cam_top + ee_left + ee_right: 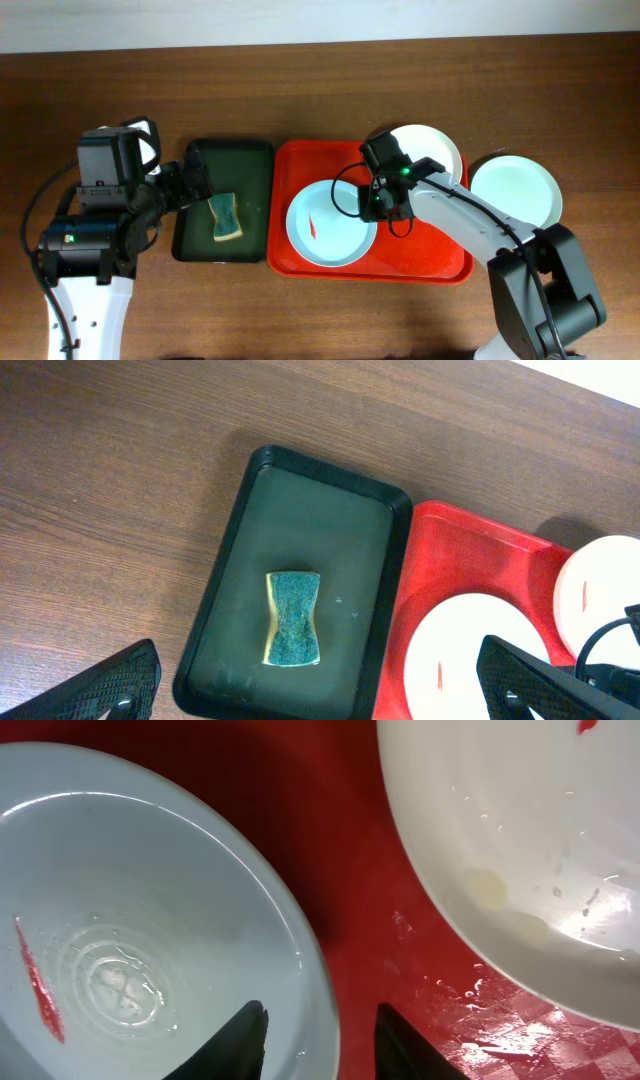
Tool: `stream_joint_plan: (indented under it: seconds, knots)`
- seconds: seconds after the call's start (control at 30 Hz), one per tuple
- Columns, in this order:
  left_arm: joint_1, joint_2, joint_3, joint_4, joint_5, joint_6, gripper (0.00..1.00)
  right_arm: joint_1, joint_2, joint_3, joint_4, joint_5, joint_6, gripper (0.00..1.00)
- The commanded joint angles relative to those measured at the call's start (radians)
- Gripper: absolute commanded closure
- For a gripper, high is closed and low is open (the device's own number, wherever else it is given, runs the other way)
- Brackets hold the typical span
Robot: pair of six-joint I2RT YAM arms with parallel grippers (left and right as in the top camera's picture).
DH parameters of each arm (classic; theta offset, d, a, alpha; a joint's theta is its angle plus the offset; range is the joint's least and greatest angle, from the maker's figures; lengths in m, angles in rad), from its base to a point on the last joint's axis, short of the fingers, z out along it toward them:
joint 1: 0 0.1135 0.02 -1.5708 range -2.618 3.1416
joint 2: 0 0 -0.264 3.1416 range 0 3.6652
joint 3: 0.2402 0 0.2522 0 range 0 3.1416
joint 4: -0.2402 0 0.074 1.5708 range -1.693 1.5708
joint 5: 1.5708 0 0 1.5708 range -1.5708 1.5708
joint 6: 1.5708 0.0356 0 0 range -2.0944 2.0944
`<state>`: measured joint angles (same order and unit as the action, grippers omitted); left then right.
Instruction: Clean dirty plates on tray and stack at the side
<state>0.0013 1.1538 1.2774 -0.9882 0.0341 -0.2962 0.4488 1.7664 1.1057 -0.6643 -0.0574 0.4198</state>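
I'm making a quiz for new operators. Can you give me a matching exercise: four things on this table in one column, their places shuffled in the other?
Things
1. sponge
2. pale blue plate
3. white plate
4. mint green plate

Places
A. on the bare table, right of the red tray
B. in the dark green tray
C. left part of the red tray
D. far right part of the red tray

Pairs: 1-B; 2-C; 3-D; 4-A
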Motion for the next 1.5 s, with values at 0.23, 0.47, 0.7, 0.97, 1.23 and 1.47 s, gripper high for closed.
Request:
stream_joint_plan:
  seconds: [0.23, 0.47, 0.7, 0.97, 1.23, 1.47]
  knots:
    - [0.003, -0.002, 0.014, -0.002, -0.003, -0.006, 0.01, 0.023, 0.008, -0.075, 0.08, 0.008, 0.007, 0.71]
    - [0.003, -0.002, 0.014, -0.002, -0.003, -0.006, 0.01, 0.02, 0.008, -0.077, 0.053, 0.018, 0.108, 0.96]
    - [0.003, -0.002, 0.014, -0.002, -0.003, -0.006, 0.01, 0.015, -0.02, -0.024, -0.073, 0.025, 0.222, 0.96]
    - [0.003, -0.002, 0.014, -0.002, -0.003, -0.006, 0.01, 0.016, -0.018, -0.023, -0.073, 0.072, 0.225, 0.75]
    - [0.003, -0.002, 0.014, -0.002, -0.003, -0.006, 0.01, 0.016, 0.007, -0.023, -0.065, 0.092, 0.225, 0.96]
    - [0.003, -0.002, 0.014, 0.003, 0.007, -0.006, 0.01, 0.016, 0.007, -0.023, -0.066, 0.092, 0.225, 0.96]
